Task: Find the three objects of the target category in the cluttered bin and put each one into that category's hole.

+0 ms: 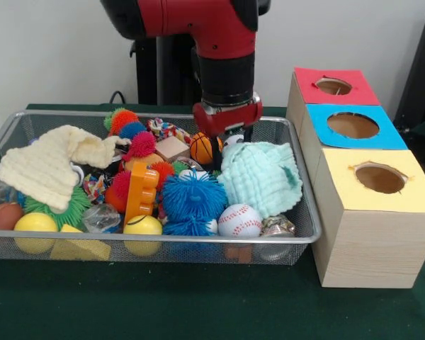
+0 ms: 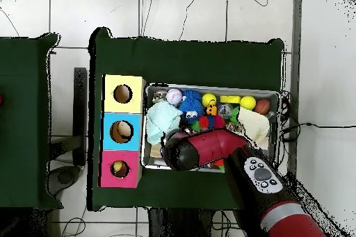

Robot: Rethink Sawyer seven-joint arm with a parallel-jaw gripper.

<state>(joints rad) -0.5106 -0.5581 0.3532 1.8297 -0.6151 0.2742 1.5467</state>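
Observation:
The bin [image 1: 163, 241] is a silver wire-mesh basket full of toys; it also shows in the overhead view [image 2: 279, 109]. My gripper [image 1: 223, 150] is lowered into the bin's far right part, between a small basketball [image 1: 200, 147] and a mint cloth [image 1: 261, 176]. Its tips are hidden among the toys. In the overhead view the arm's wrist [image 2: 175, 152] covers it. The red-faced hole [image 1: 333, 86] is the farthest of three box holes right of the bin; in the overhead view [image 2: 119, 169] something pale shows inside the blue-faced one.
Blue-faced [image 1: 353, 125] and yellow-faced [image 1: 380, 178] holes sit nearer the camera. The bin holds a baseball [image 1: 239, 219], a blue spiky ball [image 1: 193, 196], yellow balls [image 1: 142, 228], an orange block [image 1: 142, 190], a cream knit cloth [image 1: 46, 166] and a pink spiky ball [image 1: 142, 145].

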